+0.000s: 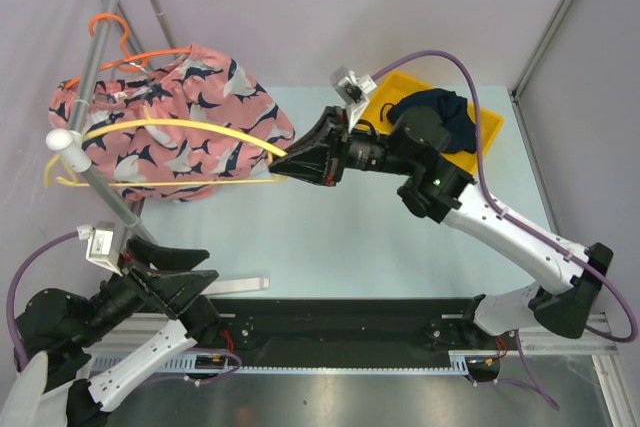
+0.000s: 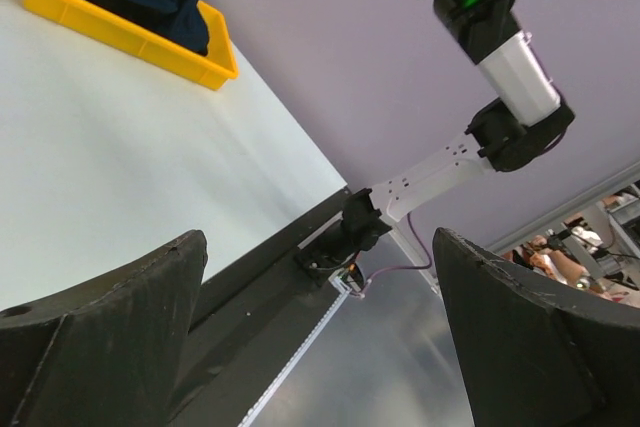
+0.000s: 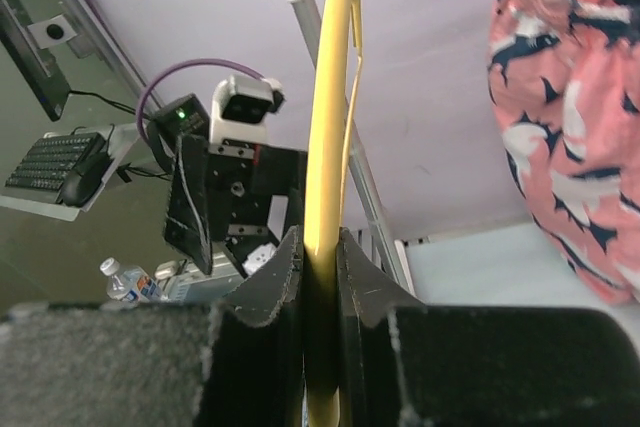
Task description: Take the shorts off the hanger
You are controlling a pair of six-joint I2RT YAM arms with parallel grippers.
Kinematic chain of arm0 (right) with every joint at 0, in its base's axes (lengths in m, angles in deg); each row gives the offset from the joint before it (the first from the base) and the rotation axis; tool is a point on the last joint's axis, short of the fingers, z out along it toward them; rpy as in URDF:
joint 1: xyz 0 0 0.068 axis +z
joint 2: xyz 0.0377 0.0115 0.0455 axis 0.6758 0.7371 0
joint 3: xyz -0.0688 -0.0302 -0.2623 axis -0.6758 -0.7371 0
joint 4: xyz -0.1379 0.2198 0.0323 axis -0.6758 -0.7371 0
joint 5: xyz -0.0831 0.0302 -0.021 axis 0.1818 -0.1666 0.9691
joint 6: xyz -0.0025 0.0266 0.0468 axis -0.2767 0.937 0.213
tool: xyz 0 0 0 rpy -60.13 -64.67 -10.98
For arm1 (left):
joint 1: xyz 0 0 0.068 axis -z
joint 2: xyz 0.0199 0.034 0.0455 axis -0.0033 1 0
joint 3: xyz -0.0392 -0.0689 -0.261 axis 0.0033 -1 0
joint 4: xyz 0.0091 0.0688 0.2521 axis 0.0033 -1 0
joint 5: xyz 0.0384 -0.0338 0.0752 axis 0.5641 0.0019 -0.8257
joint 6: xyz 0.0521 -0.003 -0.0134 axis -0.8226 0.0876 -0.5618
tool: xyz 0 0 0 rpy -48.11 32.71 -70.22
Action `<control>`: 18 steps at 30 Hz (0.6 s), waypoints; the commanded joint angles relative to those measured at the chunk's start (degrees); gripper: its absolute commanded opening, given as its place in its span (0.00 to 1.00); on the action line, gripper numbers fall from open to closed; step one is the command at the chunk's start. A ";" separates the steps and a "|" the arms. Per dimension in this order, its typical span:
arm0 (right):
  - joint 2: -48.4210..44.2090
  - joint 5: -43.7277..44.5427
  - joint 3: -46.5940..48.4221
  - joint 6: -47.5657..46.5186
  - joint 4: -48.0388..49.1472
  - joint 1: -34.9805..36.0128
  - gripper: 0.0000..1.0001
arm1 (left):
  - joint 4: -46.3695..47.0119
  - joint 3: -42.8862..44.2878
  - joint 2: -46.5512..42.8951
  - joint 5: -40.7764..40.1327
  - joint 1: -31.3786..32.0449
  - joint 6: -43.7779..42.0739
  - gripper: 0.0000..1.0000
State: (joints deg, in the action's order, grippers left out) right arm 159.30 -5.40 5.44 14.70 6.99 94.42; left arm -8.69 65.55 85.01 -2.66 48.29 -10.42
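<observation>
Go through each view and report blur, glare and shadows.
Top external: even light, sharp, no hard shadows, mild sheen on the metal strip. Left wrist: tilted view, the left gripper dark and soft-edged up close, the yellow bin crisp. Right wrist: the right gripper and the yellow hanger it clamps blur near the lens; the pink shorts look sharper.

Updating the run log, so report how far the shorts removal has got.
Done: the navy shorts lie in the yellow bin. In hand: the right gripper has its jaws shut on the bare yellow hanger. Left: the pink shark-print shorts hang on the orange hanger at the rack; the left gripper is open and holds nothing.
</observation>
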 commanded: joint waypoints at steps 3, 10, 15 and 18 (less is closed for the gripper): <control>8.37 0.40 14.85 -10.55 -2.57 5.66 0.00 | -3.38 2.65 -0.08 -1.64 0.16 -2.16 1.00; 13.57 -0.48 21.12 -16.35 -10.65 7.43 0.00 | -4.79 2.91 -1.22 -2.44 0.16 -2.16 1.00; 15.33 -3.38 23.92 -20.65 -16.36 7.34 0.00 | -5.23 2.39 -1.49 -2.44 0.16 -2.25 1.00; 16.82 -4.88 26.56 -23.03 -20.85 7.43 0.00 | -5.15 2.30 -1.40 -2.44 0.16 -2.42 1.00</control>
State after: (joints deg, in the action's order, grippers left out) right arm 175.39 -7.32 26.25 -3.24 -10.76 101.58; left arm -14.02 67.30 83.70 -4.93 48.29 -11.27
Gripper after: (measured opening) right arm 0.152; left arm 0.996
